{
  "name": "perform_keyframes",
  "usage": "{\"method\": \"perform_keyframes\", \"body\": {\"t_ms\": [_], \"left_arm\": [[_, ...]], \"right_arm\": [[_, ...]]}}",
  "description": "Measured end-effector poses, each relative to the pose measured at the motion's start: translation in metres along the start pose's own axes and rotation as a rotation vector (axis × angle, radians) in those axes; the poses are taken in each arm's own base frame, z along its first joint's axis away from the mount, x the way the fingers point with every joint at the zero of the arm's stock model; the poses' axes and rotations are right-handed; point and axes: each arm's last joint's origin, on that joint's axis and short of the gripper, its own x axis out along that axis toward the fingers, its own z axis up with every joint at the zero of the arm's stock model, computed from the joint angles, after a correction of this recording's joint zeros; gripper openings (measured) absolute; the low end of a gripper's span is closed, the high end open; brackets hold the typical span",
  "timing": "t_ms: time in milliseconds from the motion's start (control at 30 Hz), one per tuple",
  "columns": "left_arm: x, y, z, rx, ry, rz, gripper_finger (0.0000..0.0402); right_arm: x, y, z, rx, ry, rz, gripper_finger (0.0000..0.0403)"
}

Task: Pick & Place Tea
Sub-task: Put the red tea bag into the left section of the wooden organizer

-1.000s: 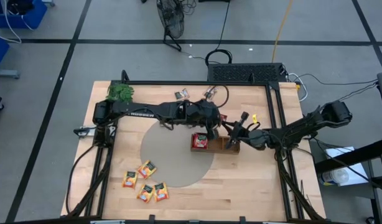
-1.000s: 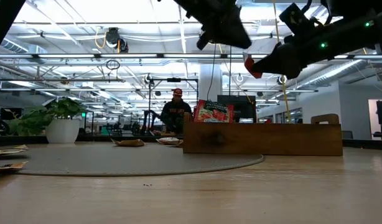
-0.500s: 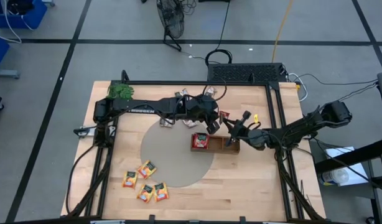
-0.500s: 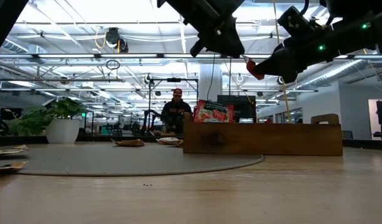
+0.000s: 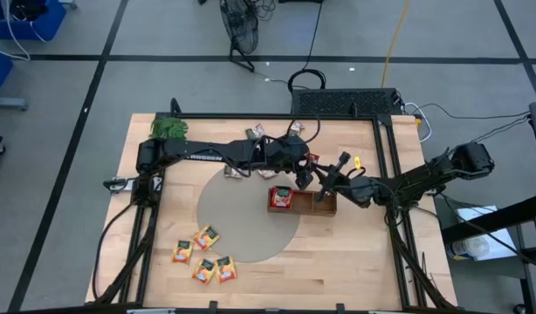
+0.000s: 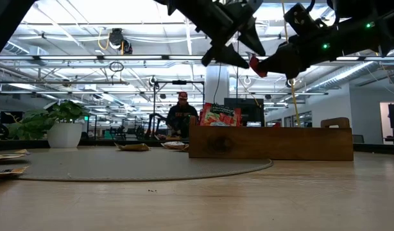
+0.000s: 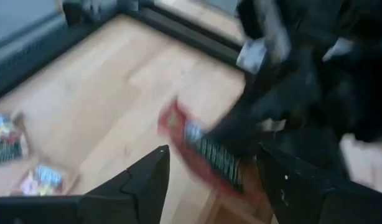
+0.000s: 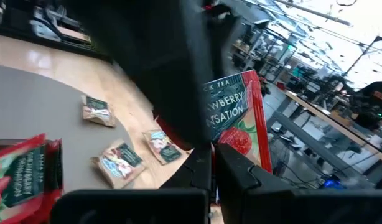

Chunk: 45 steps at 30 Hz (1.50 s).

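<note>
Two dark arms reach over the wooden table [image 5: 338, 253] and meet just above the long wooden compartment tray [image 5: 303, 201], which lies at the edge of one round grey mat [image 5: 242, 218]. The left arm stretches across from the table's left side, and its left gripper [image 5: 300, 177] hangs above the tray with its fingers [image 7: 147, 180] spread apart and nothing between them. The right gripper [image 5: 332, 180] comes in from the right side and pinches one red sachet [image 8: 237, 118] between closed fingers, raised above the tray; in the low view that sachet shows as a small red tab [image 6: 254, 63] at the gripper tip, just beside the left gripper. One bundle of red sachets [image 5: 282, 196] stands upright in the tray's left end compartment. Four orange-yellow sachets [image 5: 205, 236] lie in a loose cluster near the table's front left, partly on the mat's rim. Several grey-white sachets [image 5: 255, 133] lie scattered near the far edge; their exact count cannot be told. One green leafy sprig [image 5: 169, 129] sits at the far left corner.
</note>
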Motion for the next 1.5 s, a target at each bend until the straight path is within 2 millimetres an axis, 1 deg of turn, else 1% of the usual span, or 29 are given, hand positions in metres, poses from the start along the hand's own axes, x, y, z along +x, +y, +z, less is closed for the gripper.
{"method": "perform_keyframes", "body": {"t_ms": [133,233,333,467,500,533,667,733,800,867,933,1000,1067,1200,1333,1400,1500], "left_arm": [[0.001,0.004,0.002,-0.002,-0.006,0.007,0.0229],[0.002,0.006,0.002,0.021,-0.003,0.011,0.0199],[0.002,0.006,0.002,0.041,0.001,0.001,0.0146],[0.003,0.010,0.004,0.079,0.018,-0.047,0.0042],[0.003,0.011,0.004,0.093,0.022,-0.060,0.0022],[0.003,0.012,0.004,0.098,0.026,-0.067,0.0014],[0.000,0.012,0.007,0.185,0.031,-0.065,0.0006],[-0.004,0.011,0.011,0.231,0.019,-0.048,0.0005],[-0.013,0.011,0.017,0.284,-0.012,-0.023,0.0004],[-0.022,0.012,0.021,0.335,-0.005,0.007,0.0004],[-0.034,0.012,0.022,0.432,0.037,-0.017,0.0003],[-0.046,0.007,0.013,0.559,0.146,-0.088,0.0003],[-0.057,-0.004,0.004,0.645,0.216,-0.134,0.0003],[-0.066,-0.030,-0.020,0.789,0.343,-0.207,0.0003],[-0.053,-0.051,-0.049,0.892,0.441,-0.256,0.0002],[-0.043,-0.056,-0.062,0.908,0.485,-0.286,0.0002],[-0.033,-0.056,-0.070,0.915,0.512,-0.390,0.0002]], "right_arm": [[0.000,0.000,0.000,0.000,0.001,0.001,0.0000],[0.000,0.000,-0.001,0.001,0.004,0.002,0.0000],[0.000,0.000,-0.001,-0.001,0.006,0.003,0.0000],[-0.002,0.003,0.000,0.002,0.004,0.014,0.0004],[-0.003,0.003,-0.001,0.013,0.005,0.019,0.0007],[-0.003,0.004,-0.001,0.030,0.007,0.023,0.0011],[-0.005,0.006,-0.003,0.106,0.024,0.043,0.0033],[-0.005,0.008,-0.005,0.120,0.025,0.102,0.0054],[-0.006,0.010,-0.008,0.176,0.023,0.174,0.0080],[-0.008,0.012,-0.010,0.252,0.022,0.238,0.0109],[-0.010,0.013,-0.013,0.312,0.027,0.296,0.0136],[-0.012,0.013,-0.015,0.348,0.028,0.360,0.0159],[-0.015,0.011,-0.015,0.379,0.018,0.395,0.0176],[-0.022,0.001,-0.011,0.424,-0.027,0.400,0.0198],[-0.032,-0.012,-0.008,0.460,-0.095,0.390,0.0207],[-0.037,-0.018,-0.008,0.474,-0.136,0.385,0.0207],[-0.044,-0.026,-0.012,0.525,-0.185,0.376,0.0203]]}}
